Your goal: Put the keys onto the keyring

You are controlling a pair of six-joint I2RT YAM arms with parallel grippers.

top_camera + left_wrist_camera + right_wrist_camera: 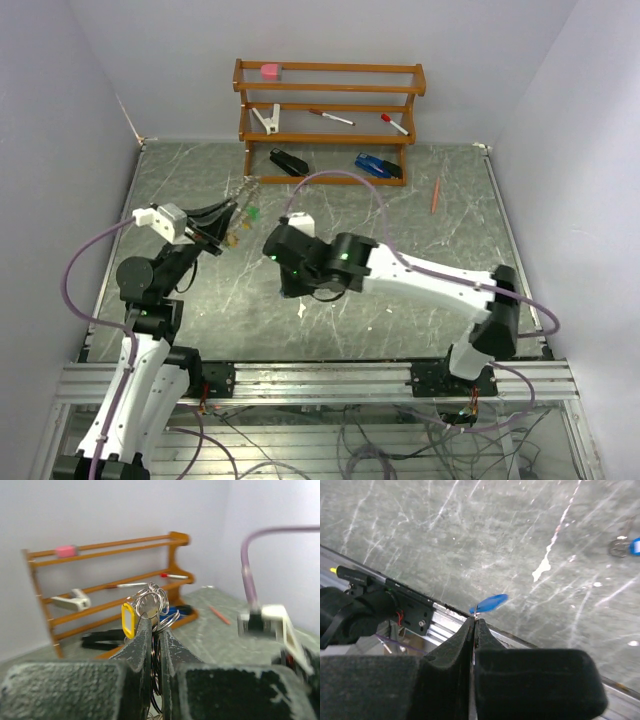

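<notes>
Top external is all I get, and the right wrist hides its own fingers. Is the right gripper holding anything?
Observer: Yes. The right wrist view shows the right gripper shut on a blue-tagged key, with the tag poking out past the tips.
Operator: And the left one, is it actually on the ring or just on a tag?
Observer: On the ring. In the left wrist view the left gripper is shut on the keyring. The silver loops stand up above the fingertips.
</notes>
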